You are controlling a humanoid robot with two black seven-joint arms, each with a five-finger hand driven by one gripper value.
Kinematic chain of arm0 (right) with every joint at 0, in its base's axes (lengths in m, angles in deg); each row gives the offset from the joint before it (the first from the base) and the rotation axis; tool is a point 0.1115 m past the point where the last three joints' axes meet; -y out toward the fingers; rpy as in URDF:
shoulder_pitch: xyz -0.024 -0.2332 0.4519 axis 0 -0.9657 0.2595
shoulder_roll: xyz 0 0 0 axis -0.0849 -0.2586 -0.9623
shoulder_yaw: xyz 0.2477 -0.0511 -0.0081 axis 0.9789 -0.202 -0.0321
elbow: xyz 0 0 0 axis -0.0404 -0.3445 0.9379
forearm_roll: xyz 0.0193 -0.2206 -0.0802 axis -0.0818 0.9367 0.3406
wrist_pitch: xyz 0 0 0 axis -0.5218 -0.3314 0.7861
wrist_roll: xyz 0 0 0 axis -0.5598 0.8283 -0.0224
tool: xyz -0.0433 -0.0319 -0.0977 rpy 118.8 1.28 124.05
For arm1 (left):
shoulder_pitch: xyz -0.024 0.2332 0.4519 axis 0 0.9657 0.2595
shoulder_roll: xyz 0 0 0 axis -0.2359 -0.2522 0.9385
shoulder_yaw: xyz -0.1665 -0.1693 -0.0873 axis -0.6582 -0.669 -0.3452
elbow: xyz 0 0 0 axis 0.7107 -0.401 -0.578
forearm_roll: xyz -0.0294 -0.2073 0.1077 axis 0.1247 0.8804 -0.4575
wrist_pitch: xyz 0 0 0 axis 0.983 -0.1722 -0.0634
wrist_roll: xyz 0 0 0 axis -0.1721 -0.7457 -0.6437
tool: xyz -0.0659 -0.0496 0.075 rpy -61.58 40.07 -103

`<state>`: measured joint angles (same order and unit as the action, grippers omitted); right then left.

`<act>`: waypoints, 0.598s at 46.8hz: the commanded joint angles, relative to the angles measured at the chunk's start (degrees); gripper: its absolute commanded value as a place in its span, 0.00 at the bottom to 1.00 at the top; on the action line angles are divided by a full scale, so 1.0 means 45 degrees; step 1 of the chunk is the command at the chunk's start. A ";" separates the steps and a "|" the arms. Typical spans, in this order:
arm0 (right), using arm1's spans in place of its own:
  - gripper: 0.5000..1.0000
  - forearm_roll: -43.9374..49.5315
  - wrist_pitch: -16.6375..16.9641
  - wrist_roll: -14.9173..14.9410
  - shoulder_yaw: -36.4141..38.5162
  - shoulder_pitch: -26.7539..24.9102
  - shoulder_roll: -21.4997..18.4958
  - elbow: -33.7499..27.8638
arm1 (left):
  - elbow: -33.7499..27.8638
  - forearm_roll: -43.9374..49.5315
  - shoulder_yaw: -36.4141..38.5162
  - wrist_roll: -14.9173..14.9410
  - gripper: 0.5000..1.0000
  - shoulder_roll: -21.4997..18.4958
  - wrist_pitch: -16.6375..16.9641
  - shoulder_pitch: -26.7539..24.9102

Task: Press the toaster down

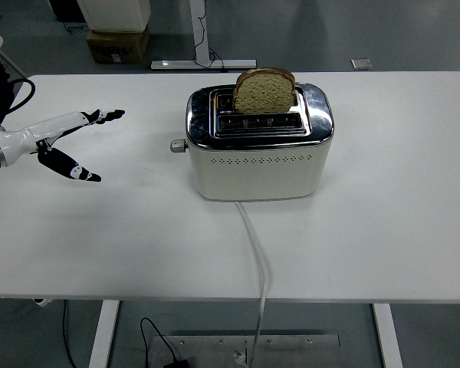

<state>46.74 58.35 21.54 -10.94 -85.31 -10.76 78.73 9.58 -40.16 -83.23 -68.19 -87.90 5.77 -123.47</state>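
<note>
With its fingers spread and empty, the left hand (57,142) hung over the table's (123,230) left edge, well apart from the mid-table toaster (257,146), so the approach seemed underway, the lever (177,145) probably needing a downward push next.

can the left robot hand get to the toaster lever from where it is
Probably yes. The left robot hand is open over bare table, and nothing lies between it and the lever on the toaster side facing it.
</note>
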 commanded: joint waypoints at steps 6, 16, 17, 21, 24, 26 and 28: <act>1.00 0.0000 0.0003 0.0002 0.0000 0.0000 0.0000 0.0002 | -0.0784 -0.0299 0.0154 0.0004 1.00 -0.0016 0.0038 0.0002; 1.00 0.0000 0.0003 0.0002 0.0000 0.0000 0.0000 0.0002 | -0.1898 -0.0963 0.0193 0.0004 1.00 -0.0016 0.0116 0.0041; 1.00 0.0000 0.0003 0.0002 0.0000 0.0000 0.0000 0.0002 | -0.1996 -0.1041 0.0193 0.0004 1.00 -0.0016 0.0155 0.0041; 1.00 0.0000 0.0003 0.0002 0.0000 0.0000 0.0000 0.0002 | -0.2094 -0.1217 0.0212 0.0004 1.00 -0.0016 0.0311 0.0041; 1.00 0.0000 0.0003 0.0002 0.0000 0.0000 0.0000 0.0002 | -0.2094 -0.1217 0.0271 0.0004 1.00 -0.0016 0.0389 0.0041; 1.00 0.0000 0.0003 0.0002 0.0000 0.0000 0.0000 0.0002 | -0.2095 -0.1237 0.0368 0.0004 1.00 -0.0016 0.0409 0.0041; 1.00 0.0000 0.0003 0.0002 0.0000 0.0000 0.0000 0.0002 | -0.2114 -0.1256 0.0427 0.0004 1.00 -0.0036 0.0409 0.0060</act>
<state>46.74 58.35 21.54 -10.94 -85.31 -10.76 78.73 0.10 -45.70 -81.71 -68.17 -87.97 7.57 -123.29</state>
